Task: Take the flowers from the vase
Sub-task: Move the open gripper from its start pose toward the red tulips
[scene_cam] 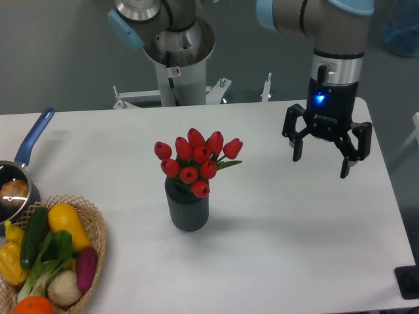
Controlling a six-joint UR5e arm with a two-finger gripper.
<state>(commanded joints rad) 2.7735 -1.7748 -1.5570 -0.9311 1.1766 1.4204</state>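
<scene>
— What sits nearest, at the bottom left of the frame?

— Vegetables, heaped in a wicker basket (98, 243) cut off by the lower left corner; a dark green cucumber (33, 237), a yellow squash (67, 224), a purple one (86, 268), a pale onion-like bulb (64, 288), something orange (33, 306) at the very edge; just above the basket, at the left edge, stands a steel saucepan (13, 190) with a blue handle (34, 136) slanting up and to the right; something brownish lies inside it, though I cannot tell what.

— And the flowers?

— Centre of the frame; the flowers (196, 158) are a tight bunch of red tulip buds with a little green leaf showing on the right side; their stems go down into the vase (188, 210), a short dark grey ribbed cylinder standing upright on the white table (294, 248); the buds spread wider than the vase's mouth.

— Where is the gripper?

— Upper right of the frame, well apart from the flowers and higher in the picture than the vase; the gripper (322, 167) hangs from the arm (335, 46) pointing downward, with a blue light glowing on its body; its two black fingers (298, 145) are spread wide with nothing between them; it touches neither flowers nor vase.

— Anything behind?

— The arm's grey base column (178, 62) rises at the top centre, behind the table's far edge.
</scene>
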